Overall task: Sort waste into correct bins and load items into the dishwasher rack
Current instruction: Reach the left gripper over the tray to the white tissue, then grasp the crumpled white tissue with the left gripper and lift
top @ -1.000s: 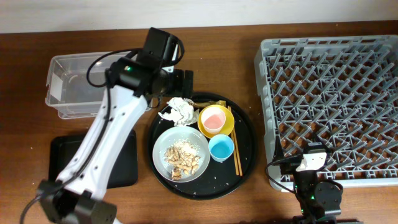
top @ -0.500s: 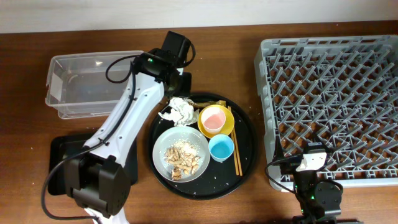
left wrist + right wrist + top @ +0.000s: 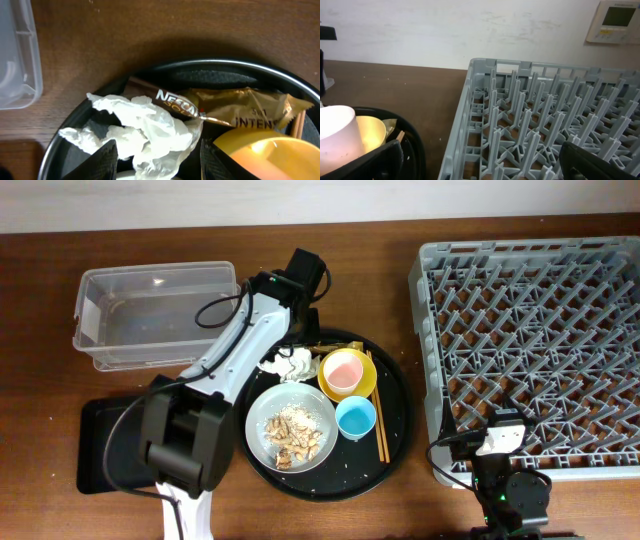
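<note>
1. The bench (image 3: pixel 400 240) carries everything. Over the last second only the left arm has moved on it.
2. The dishwasher rack (image 3: pixel 530 345) fills the right of the overhead frame and shows no items in it, so loading looks unstarted. The right gripper (image 3: pixel 487 167) sits at the rack's lower-left corner as before, its jaws spread wide and holding nothing.
3. The round black tray (image 3: pixel 396 412), at frame centre, carries all the items and waste.
4. The clear tub (image 3: pixel 150 315) is at upper left and the shallow black tray (image 3: pixel 110 442) at lower left. No waste is visible in either.
5. The left arm has swung right, from over the tub's right end to the round tray's upper rim.
6. The grey bowl (image 3: pixel 262 412) of food scraps (image 3: pixel 292 435), the yellow bowl (image 3: pixel 366 386) holding the pink cup (image 3: pixel 343 370), the blue cup (image 3: pixel 355 417) and the chopsticks (image 3: pixel 380 420) are all unmoved.
7. The left gripper (image 3: pixel 157 162) has narrowed from wide to a middling gape. It is now above the crumpled tissue (image 3: pixel 145 127) at the tray's upper left, without visibly pinching it. The reach is still going on, and closing and lifting probably come next.
8. A brown Nescafé stick sachet (image 3: pixel 165 99) and a gold wrapper (image 3: pixel 245 107) lie touching just behind the tissue and could get caught in the pinch.
</note>
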You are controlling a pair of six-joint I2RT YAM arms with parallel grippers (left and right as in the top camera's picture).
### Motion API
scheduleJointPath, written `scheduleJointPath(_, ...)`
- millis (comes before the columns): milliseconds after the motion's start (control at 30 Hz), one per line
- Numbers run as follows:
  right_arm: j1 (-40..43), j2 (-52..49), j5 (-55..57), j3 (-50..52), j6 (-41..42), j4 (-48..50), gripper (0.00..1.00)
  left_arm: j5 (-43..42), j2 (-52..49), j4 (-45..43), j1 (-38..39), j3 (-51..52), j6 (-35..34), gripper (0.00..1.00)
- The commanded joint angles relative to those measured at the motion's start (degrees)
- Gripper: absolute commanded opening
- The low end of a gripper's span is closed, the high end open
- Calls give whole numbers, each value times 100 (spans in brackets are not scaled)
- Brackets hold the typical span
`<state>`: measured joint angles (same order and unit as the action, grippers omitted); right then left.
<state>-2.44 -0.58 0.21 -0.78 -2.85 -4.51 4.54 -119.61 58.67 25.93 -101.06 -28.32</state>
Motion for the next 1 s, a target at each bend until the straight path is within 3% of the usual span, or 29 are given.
scheduleJointPath(0, 22, 26, 48, 46, 9, -17, 98, 15, -315, -20, 33, -98, -734, 53)
scheduleJointPath(333, 22, 26, 48, 46, 9, -17, 98, -85, -636, -101, 55, -98, -988, 53)
scheduleJointPath(633, 22, 26, 48, 46, 9, -17, 98, -225, -636, -96, 55, -107, -984, 15)
scheduleJointPath(700, 22, 26, 48, 46, 9, -17, 98, -339, -636, -83, 52, -111, -984, 1)
scheduleJointPath(967, 22, 26, 48, 46, 9, -17, 98, -348, -625, 721, 52, -769, -984, 1)
